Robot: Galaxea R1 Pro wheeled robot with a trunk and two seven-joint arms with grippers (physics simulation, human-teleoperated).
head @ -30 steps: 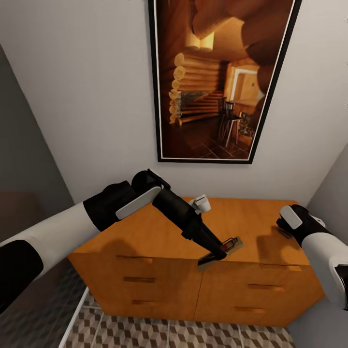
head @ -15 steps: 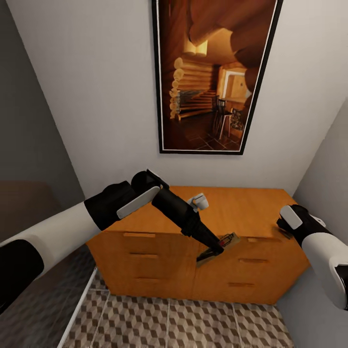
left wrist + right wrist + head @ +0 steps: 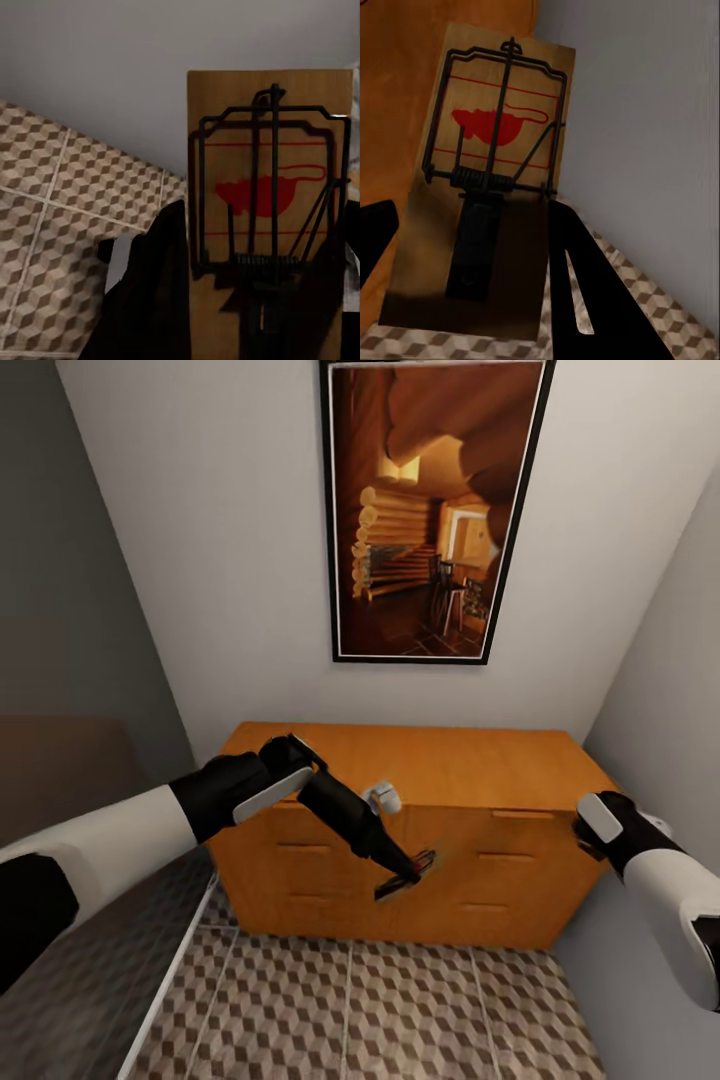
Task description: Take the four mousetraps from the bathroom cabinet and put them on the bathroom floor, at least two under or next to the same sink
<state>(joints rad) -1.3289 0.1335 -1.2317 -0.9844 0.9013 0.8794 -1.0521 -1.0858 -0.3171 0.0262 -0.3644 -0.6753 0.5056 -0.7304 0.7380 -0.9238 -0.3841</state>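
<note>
Your left gripper (image 3: 400,880) grips one mousetrap (image 3: 418,868) in front of the cabinet (image 3: 480,780); your right gripper (image 3: 472,292) clamps a second mousetrap (image 3: 487,187) near the right wall.

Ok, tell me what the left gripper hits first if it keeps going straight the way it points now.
Likely the bathroom floor: the left gripper, shut on a mousetrap, slants down in front of the cabinet. Depth is uncertain.

No readable words, numbers or brand names appear anywhere; each mousetrap (image 3: 270,217) carries only a red mouse-shaped mark between thin red lines, with no lettering.
</note>
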